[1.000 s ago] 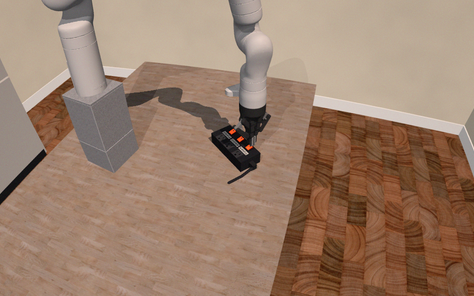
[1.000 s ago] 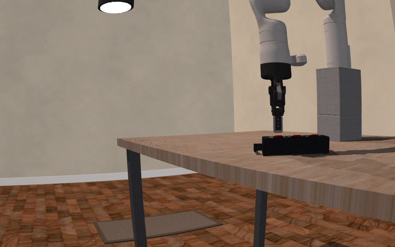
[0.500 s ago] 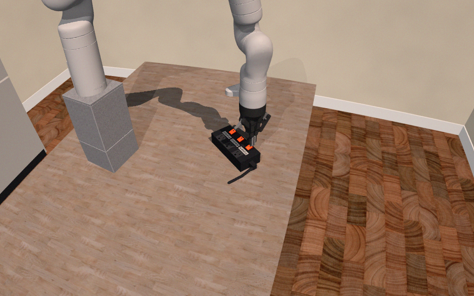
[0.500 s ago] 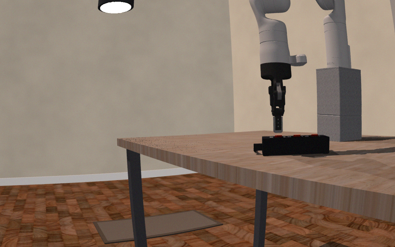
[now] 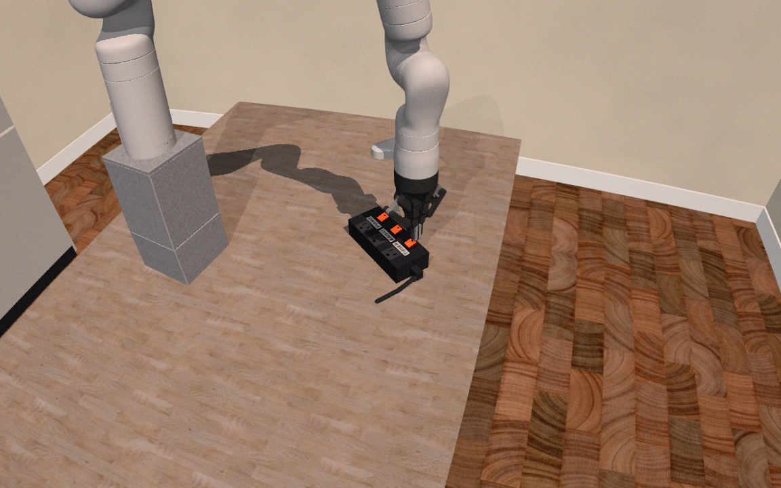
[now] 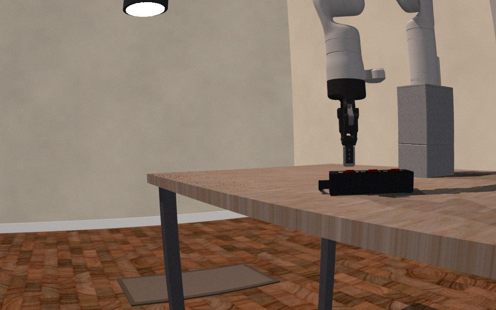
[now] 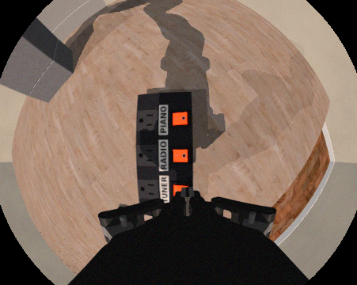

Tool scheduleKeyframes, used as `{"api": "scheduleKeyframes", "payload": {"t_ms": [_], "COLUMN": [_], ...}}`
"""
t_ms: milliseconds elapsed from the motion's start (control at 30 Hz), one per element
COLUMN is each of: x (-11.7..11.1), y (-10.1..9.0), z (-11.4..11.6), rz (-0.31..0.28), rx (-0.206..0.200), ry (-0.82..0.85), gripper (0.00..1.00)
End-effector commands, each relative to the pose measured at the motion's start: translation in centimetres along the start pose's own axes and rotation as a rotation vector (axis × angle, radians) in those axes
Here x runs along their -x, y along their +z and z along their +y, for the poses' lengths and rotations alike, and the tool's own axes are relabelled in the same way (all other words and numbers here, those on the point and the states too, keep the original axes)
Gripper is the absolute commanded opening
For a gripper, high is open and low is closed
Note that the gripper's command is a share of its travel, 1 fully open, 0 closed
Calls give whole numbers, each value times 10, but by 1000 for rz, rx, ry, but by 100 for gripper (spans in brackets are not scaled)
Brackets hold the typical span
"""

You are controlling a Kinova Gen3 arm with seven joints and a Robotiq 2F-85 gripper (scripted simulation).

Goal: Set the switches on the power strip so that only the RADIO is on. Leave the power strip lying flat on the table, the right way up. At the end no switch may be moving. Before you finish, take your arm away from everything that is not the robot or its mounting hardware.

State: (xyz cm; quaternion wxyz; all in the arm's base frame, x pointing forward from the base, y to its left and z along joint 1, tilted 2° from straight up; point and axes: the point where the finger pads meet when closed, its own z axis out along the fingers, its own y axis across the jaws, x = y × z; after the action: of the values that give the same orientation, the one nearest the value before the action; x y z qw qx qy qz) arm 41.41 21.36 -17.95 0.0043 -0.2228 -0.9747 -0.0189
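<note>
Power strip is flat on the table, right way up, near the gripper. Our gripper is fully closed, nothing in it, tips just above the TUNER switch (small gap in the exterior view). RADIO switch and PIANO switch look set the same way; can't read on/off for sure.

Step in hand, we think: rocking TUNER. We should keep the tips shut as one blunt poker, line up over the raised end, press straight down, lightly, until it tips, then lift straight up. Off-centre or sideways push could skid the strip or land on the wrong half. Check the rocker after lifting, and stay off RADIO unless it needs changing.
</note>
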Motion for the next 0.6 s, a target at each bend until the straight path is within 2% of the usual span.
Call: {"api": "scheduleKeyframes", "payload": {"t_ms": [0,567], "x": [0,-2], "y": [0,0], "z": [3,1], "rz": [-2,0], "rx": [6,4], "ry": [12,11], "gripper": [0,0]}}
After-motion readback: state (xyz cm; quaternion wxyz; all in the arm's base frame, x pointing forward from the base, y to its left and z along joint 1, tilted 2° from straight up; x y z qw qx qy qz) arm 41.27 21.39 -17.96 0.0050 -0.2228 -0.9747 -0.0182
